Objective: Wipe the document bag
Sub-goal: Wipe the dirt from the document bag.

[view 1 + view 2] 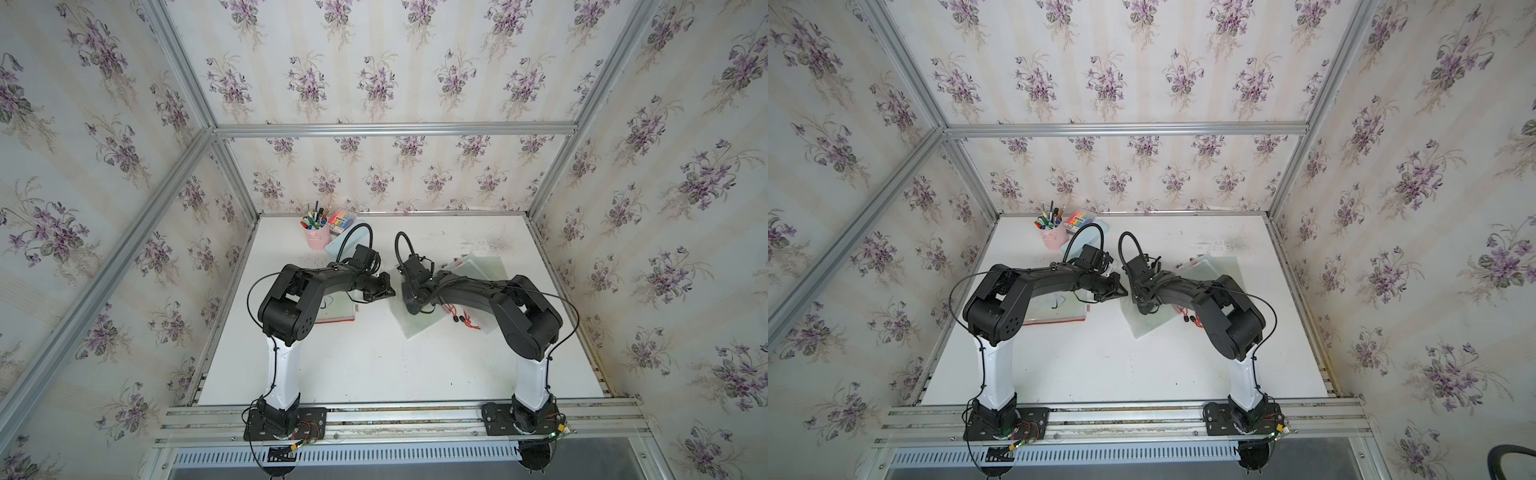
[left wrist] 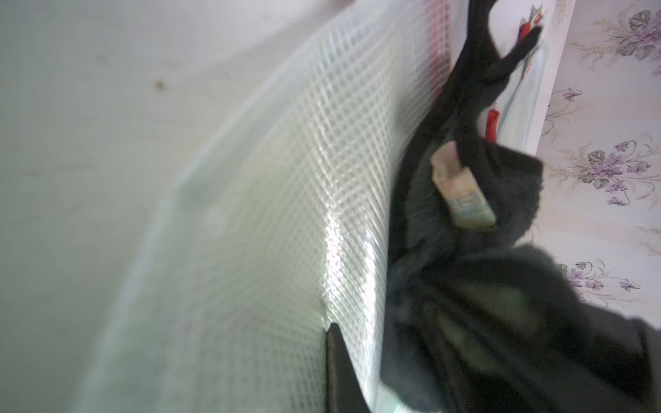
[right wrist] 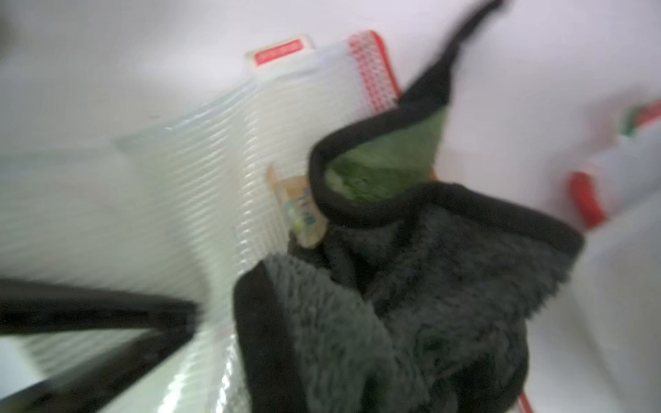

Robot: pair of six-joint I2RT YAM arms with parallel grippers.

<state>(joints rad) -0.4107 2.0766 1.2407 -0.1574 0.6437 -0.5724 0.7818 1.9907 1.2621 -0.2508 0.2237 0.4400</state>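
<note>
The document bag (image 1: pixel 419 328), a translucent mesh pouch with a red zip edge (image 3: pixel 375 68), lies mid-table between the two arms. My left gripper (image 1: pixel 386 287) is shut on the bag's left edge. In the left wrist view the bag (image 2: pixel 268 214) curves upward beside one black finger (image 2: pixel 338 361). My right gripper (image 1: pixel 409 305) holds a dark grey cloth (image 3: pixel 411 304) with black trim and a green underside. The cloth is bunched against the bag's surface and hides that gripper's fingertips. A small label (image 3: pixel 302 211) sticks out of it.
A second zip bag (image 1: pixel 338 313) lies under the left arm. More pouches (image 1: pixel 484 266) and red cords (image 1: pixel 467 322) are under the right arm. A pink pen cup (image 1: pixel 316 235) and a marker pack (image 1: pixel 341 222) stand at the back left. Wallpapered walls enclose the table (image 1: pixel 374 365).
</note>
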